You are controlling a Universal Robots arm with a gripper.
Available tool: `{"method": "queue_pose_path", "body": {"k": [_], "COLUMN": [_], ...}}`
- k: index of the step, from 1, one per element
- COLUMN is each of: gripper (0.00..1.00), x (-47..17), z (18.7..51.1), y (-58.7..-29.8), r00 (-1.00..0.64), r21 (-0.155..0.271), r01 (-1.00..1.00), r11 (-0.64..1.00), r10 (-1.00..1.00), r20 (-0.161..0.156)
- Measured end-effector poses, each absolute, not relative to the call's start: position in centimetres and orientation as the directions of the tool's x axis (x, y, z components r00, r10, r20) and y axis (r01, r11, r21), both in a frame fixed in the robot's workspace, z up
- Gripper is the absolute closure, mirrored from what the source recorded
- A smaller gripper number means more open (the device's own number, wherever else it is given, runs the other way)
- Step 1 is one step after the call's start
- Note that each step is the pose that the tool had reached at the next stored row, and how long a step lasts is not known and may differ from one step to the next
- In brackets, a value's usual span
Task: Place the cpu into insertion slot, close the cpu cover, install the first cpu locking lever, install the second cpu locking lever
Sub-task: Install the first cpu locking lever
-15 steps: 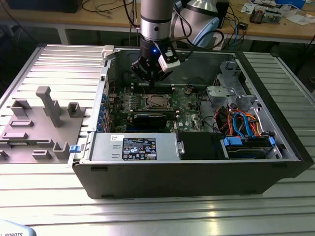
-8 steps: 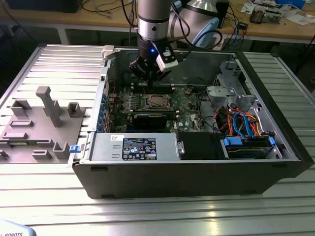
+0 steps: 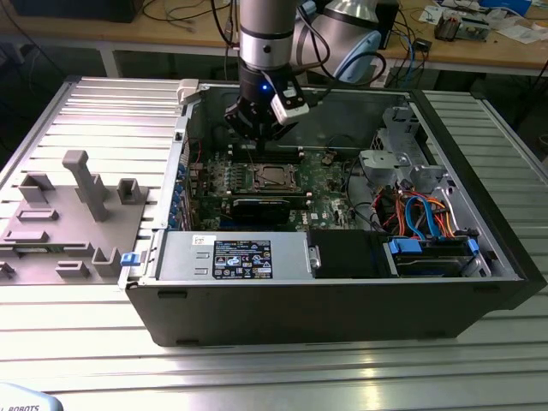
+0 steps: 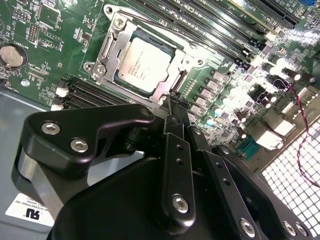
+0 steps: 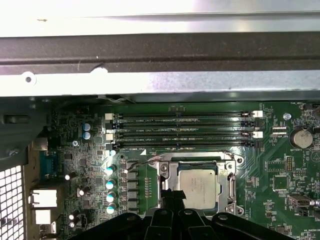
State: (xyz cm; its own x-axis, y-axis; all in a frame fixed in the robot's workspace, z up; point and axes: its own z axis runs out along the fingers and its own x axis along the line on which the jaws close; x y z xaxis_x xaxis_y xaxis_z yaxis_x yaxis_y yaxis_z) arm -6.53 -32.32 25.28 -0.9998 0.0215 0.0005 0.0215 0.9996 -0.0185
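while the pincer (image 4: 172, 102) hovers just over the motherboard (image 5: 280, 165) inside the open computer case (image 3: 342, 300), its fingers (image 4: 176, 150) are drawn together and hold nothing. the cpu (image 4: 144, 63) lies seated in the insertion slot (image 5: 170, 172), dull silver top showing in both wrist views, and the cpu cover (image 4: 107, 47) lies flat around it as a silvery frame. the fingertips sit just beside the edge of the socket. the case rests on the ribbed metal desk (image 3: 77, 342), near a grey fixture block (image 3: 64, 218) by the exterior view's left edge.
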Motion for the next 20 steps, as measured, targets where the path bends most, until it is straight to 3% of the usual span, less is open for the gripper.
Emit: {"method": "queue_pose_path", "body": {"k": [20], "gripper": [0.89], "x": [-6.97], "z": [25.72], "y": [-32.02], "r00": [-1.0], "r21": [-0.018], "r01": [0.022], "r11": [1.0], "r10": [0.022], "r20": [0.0]}}
